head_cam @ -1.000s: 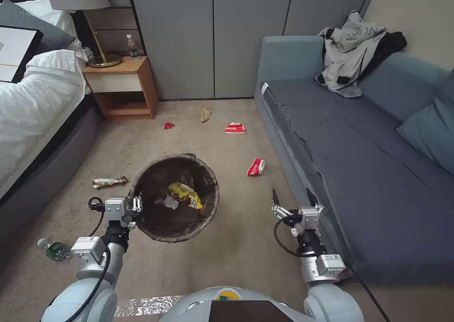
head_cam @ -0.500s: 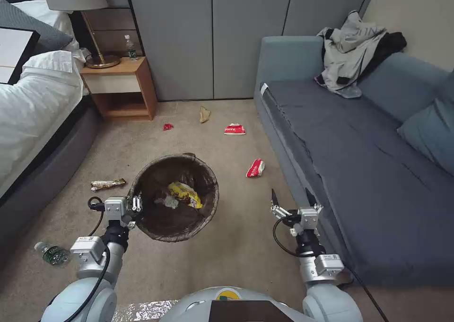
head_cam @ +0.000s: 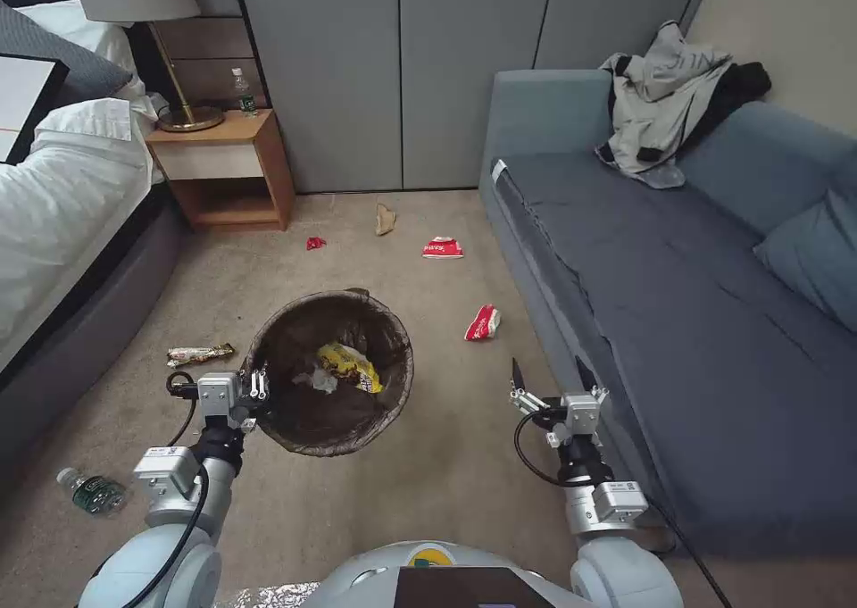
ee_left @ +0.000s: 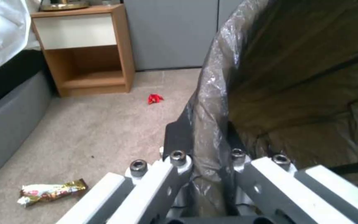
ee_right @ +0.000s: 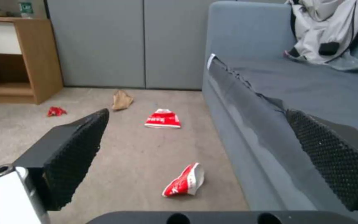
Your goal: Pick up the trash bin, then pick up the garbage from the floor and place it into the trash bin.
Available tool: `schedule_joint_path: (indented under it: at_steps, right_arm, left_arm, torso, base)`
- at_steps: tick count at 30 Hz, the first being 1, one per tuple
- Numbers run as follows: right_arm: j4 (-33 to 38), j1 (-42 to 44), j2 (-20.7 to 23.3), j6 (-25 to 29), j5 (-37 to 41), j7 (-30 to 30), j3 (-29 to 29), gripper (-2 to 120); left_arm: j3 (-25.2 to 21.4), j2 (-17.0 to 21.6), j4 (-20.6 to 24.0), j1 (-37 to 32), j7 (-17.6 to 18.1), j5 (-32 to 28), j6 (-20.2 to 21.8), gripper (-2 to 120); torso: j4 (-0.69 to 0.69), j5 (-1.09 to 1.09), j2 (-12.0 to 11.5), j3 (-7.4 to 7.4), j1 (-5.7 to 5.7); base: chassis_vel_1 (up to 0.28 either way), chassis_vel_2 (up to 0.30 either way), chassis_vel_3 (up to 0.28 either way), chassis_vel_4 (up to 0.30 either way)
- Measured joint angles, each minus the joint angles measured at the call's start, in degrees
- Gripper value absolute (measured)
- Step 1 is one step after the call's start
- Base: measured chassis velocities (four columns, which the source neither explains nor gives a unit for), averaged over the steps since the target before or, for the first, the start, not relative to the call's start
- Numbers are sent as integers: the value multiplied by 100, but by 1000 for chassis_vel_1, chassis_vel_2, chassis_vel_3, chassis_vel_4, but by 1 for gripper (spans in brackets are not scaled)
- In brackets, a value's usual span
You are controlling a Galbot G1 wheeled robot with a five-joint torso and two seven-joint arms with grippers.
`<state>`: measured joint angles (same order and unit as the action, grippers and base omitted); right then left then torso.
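Beige carpet floor (head_cam: 428, 492) carries two red-and-white packets (head_cam: 483, 323) (head_cam: 444, 248); tan paper bag (head_cam: 386, 219); small red scrap (head_cam: 315, 243); shiny brown snack wrapper (head_cam: 200, 354); plastic water bottle (head_cam: 89, 492) near the bed.

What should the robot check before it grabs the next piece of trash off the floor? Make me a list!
1. Bin held firmly: the left gripper is shut on the rim of the trash bin. Ok.
2. Free hand ready: the right gripper has its jaws open and holds nothing. Ok.
3. Target in sight: the red-and-white packet lies on the carpet ahead of the right gripper. Ok.
4. Within reach: the packet is apart from the jaws. Not ok.
5. Sofa clearance: the sofa edge runs close beside the right gripper. Cannot tell.
6. Room in the bin: a yellow wrapper and a tissue wad lie inside, with space left. Ok.
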<state>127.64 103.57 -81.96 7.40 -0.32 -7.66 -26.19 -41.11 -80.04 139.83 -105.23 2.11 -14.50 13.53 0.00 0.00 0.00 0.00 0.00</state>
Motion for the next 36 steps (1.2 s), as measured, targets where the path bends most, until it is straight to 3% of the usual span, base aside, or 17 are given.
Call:
schedule_joint_path:
  at_steps: [36]
  right_arm:
    - [-72, -24, -11, 46, 8, 13, 18, 100]
  left_arm:
    - [20, -18, 9, -5, -18, 37, -16, 0]
  torso:
    - [-1, 0, 0, 0, 0]
  base:
    - [-43, 43, 46, -47]
